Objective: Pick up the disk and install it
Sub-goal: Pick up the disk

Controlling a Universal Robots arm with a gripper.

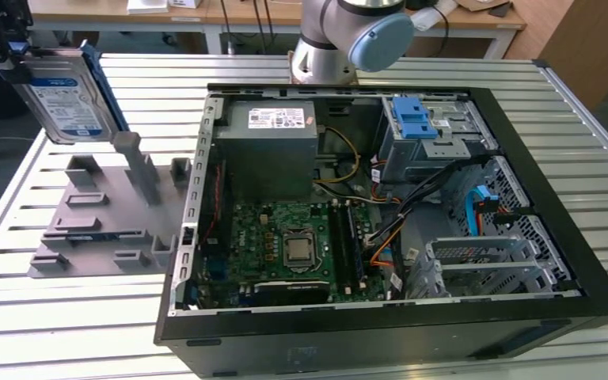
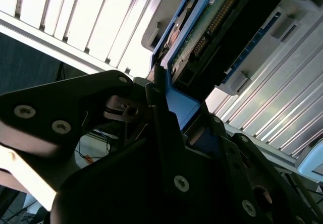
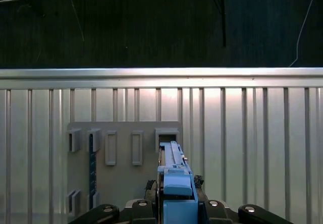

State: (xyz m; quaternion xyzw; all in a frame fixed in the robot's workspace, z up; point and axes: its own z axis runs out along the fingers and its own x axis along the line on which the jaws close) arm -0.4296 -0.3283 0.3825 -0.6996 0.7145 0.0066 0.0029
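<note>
The disk [image 1: 66, 99] is a silver hard drive with a white-and-blue label and blue side rails. It hangs upright in the air at the exterior view's far left, above the grey slotted holder [image 1: 104, 214]. My gripper [image 1: 17, 57] is shut on its upper end. In the first wrist view the disk's blue rail [image 3: 174, 181] runs out from between my gripper [image 3: 176, 206] toward the holder [image 3: 123, 151] below. The second wrist view shows the disk's circuit-board side [image 2: 222, 24] and a blue rail clamped in my black fingers [image 2: 166, 133].
An open black computer case [image 1: 557, 229] lies on the slatted metal table [image 1: 93, 317], to the exterior view's right of the holder. Inside are a grey power supply box [image 1: 272, 146], a green motherboard [image 1: 294, 245] and a grey drive cage with blue tabs [image 1: 423, 123]. The arm's base [image 1: 331, 47] stands behind the case.
</note>
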